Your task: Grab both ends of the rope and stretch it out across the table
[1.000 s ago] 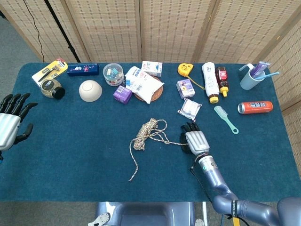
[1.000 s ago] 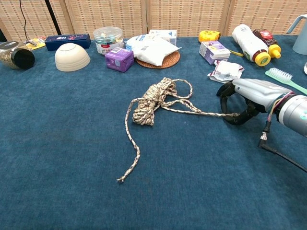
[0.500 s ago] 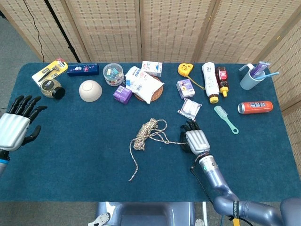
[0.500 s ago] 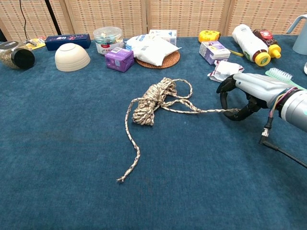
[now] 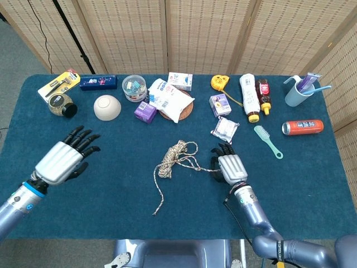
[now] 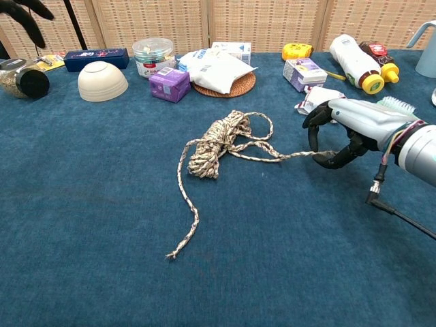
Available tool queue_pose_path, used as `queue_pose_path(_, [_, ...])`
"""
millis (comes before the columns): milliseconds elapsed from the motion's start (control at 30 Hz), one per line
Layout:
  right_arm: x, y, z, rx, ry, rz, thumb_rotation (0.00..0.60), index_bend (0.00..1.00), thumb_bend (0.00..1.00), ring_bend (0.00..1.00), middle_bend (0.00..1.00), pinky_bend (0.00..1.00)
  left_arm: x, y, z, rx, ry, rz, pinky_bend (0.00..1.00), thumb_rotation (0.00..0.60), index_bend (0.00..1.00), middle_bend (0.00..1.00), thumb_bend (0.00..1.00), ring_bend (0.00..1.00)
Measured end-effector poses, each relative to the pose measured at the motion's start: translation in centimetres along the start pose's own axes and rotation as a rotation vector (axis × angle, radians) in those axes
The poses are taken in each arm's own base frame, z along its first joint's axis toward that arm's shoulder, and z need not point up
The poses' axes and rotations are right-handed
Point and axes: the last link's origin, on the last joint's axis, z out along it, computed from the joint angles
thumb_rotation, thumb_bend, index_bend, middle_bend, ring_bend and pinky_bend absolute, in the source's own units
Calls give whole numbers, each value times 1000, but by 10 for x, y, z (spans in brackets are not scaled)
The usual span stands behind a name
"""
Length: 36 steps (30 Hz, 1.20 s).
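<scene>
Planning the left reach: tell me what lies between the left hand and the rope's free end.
In the head view, only bare blue table cloth lies between the left hand and the rope's free end; nothing stands in that stretch.

— How many ropes and bowls?
— One rope, one bowl.
— And purple boxes, bottles?
— Two purple boxes, two bottles, one red can.
</scene>
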Motion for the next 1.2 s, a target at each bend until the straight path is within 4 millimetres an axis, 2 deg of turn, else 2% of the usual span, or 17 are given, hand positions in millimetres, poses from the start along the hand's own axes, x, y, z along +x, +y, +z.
queue_pose_path(167, [1, 0, -2, -5, 5, 5, 600, 625, 423, 0, 224, 0, -14, 31, 26, -162, -58, -3, 0, 600, 374, 115, 431, 5])
queue_pose_path(267, [1, 1, -2, -8, 5, 7, 600, 625, 424, 0, 224, 0, -21, 43, 35, -210, -79, -26, 0, 600, 398, 91, 430, 0])
queue_pose_path(567, [0, 5, -3, -25, 1, 12, 600, 626, 423, 0, 226, 0, -45, 79, 61, -313, -117, -63, 0, 600, 395, 54, 420, 0])
queue_pose_path(867, [-1, 10, -3, -40, -2, 17, 600, 626, 423, 0, 226, 0, -59, 96, 76, -343, -118, -62, 0, 600, 423, 45, 298, 0])
queue_pose_path(1200, [-3, 14, -3, -50, -7, 26, 600, 627, 423, 0, 227, 0, -67, 101, 84, -321, -123, -76, 0, 600, 480, 45, 291, 0])
